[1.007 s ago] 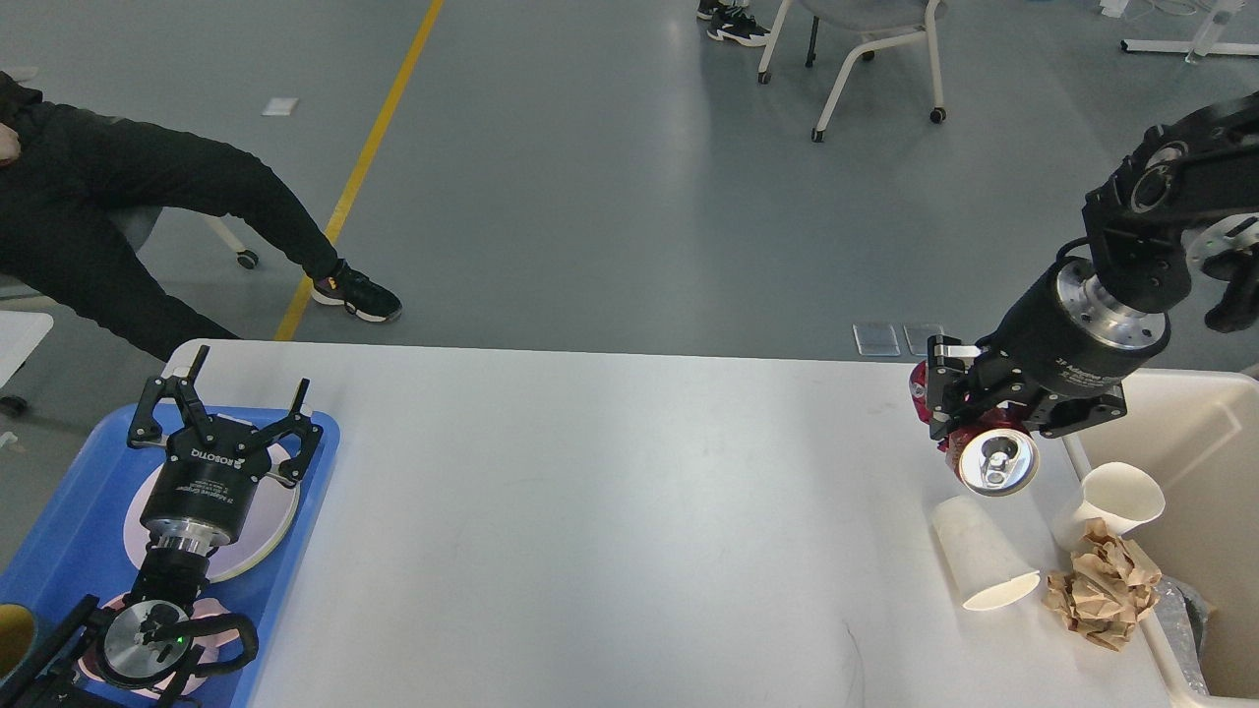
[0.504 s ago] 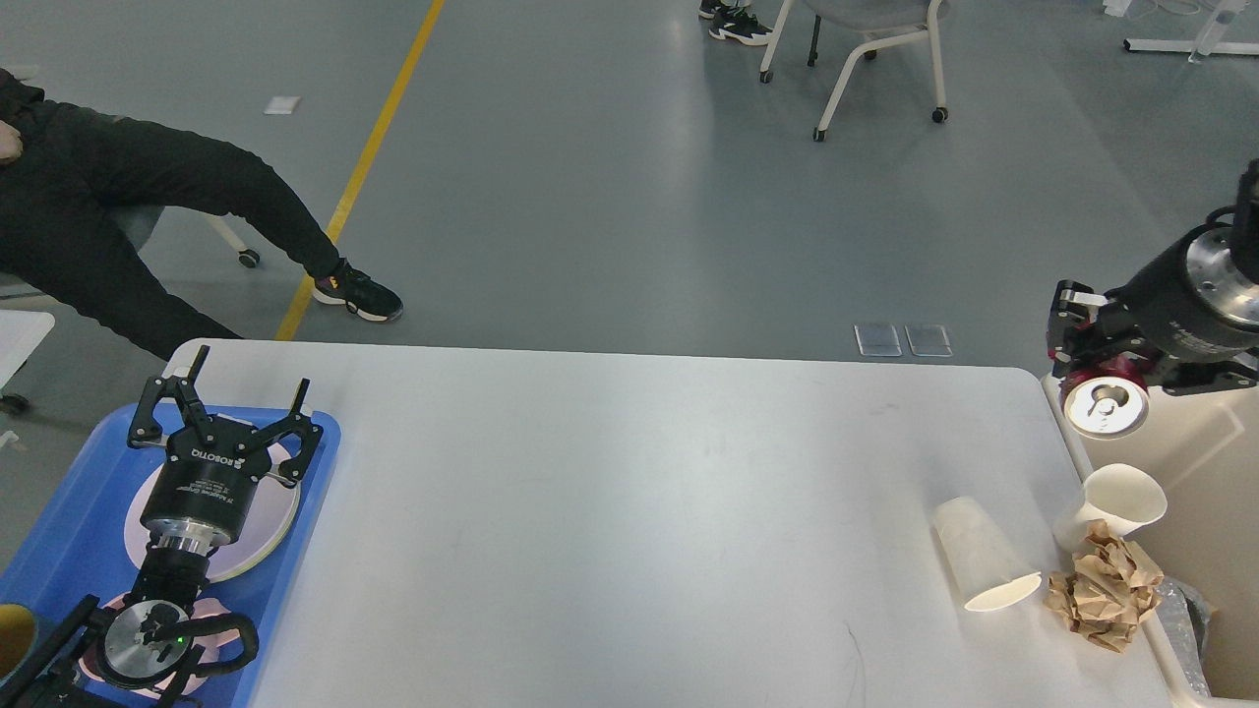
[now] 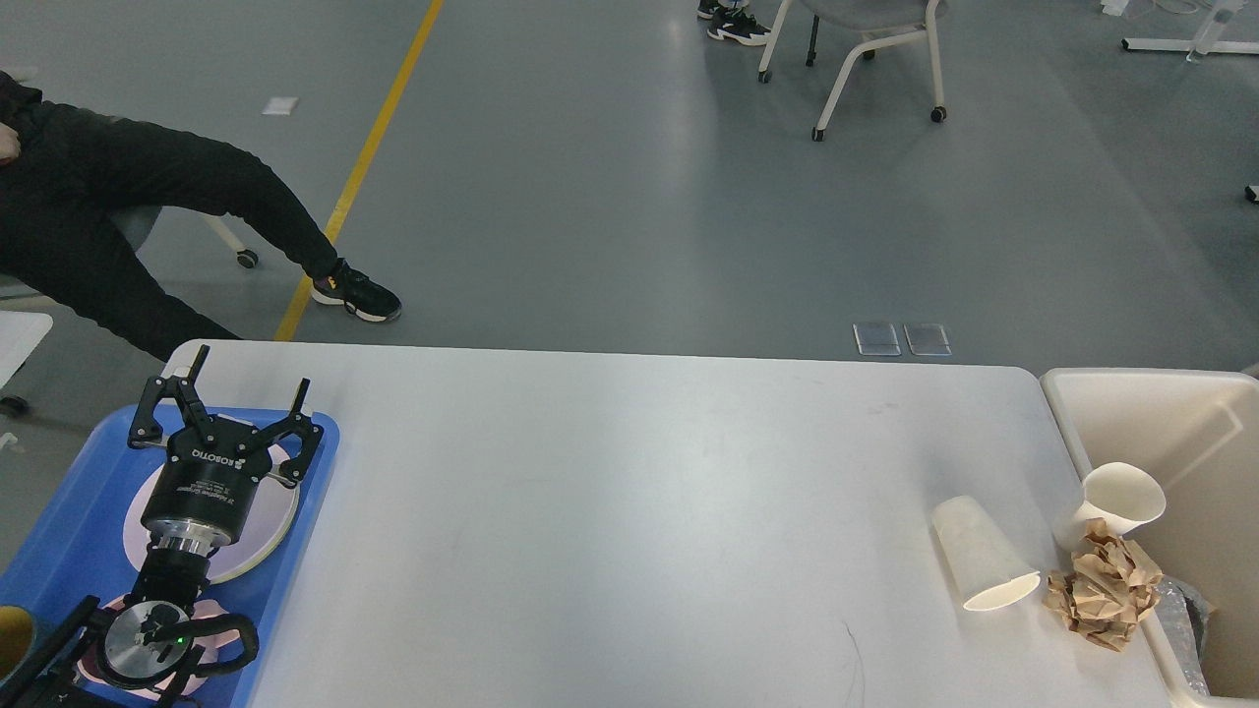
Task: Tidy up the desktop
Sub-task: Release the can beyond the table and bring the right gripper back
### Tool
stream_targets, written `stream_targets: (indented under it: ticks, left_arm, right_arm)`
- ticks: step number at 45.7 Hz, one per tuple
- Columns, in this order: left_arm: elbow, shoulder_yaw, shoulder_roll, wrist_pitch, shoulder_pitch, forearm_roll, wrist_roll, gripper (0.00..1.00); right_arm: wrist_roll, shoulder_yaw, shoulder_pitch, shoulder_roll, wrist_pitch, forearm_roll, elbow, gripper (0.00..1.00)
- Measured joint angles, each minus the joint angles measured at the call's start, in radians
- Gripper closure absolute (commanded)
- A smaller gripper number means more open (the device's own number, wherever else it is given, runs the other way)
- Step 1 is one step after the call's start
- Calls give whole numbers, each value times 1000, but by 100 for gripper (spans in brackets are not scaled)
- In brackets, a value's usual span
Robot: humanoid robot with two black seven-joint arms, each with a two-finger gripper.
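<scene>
Head view — left end effector (image 3: 224,398) spread, desktop (image 3: 629,511) rightward.

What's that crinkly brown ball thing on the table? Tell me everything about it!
It is a crumpled brown paper ball, scrunched into a lumpy wad full of sharp folds and creases, tan like kraft paper. It rests on the white desktop near its right edge, close to the front corner. A tipped white paper cup leans just behind it, touching its top. Another white cup lies on its side to its left. The beige bin stands just beyond.
</scene>
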Motion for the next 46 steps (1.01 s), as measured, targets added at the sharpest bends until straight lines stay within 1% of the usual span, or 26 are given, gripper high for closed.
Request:
stream_targets:
  ticks: [4, 8, 11, 18, 23, 28, 33, 40, 46]
  left_arm:
    - [0, 0, 0, 0, 0, 0, 0, 4]
    - [0, 0, 0, 0, 0, 0, 0, 4]
    - [0, 0, 0, 0, 0, 0, 0, 4]
    - [0, 0, 0, 0, 0, 0, 0, 4]
    - [0, 0, 0, 0, 0, 0, 0, 4]
    - [0, 0, 0, 0, 0, 0, 0, 4]
    - [0, 0, 0, 0, 0, 0, 0, 4]
    - [0, 0, 0, 0, 0, 0, 0, 4]
    - [0, 0, 0, 0, 0, 0, 0, 4]
  right_arm:
    - [1, 107, -186, -4, -86, 2, -98, 100]
    - [1, 221, -367, 4, -127, 3, -232, 100]
    - [0, 299, -486, 17, -137, 3, -343, 100]
    - [1, 434, -722, 93, -148, 3, -579, 100]
    - [3, 492, -875, 182, -153, 3, -757, 100]
    - [4, 520, -1001, 280, -154, 3, -905, 100]
    - [4, 526, -1060, 338, -155, 3, -970, 100]
    - [2, 529, -1089, 372, -160, 3, -981, 100]
    - [0, 531, -1094, 379, -170, 4, -982, 100]
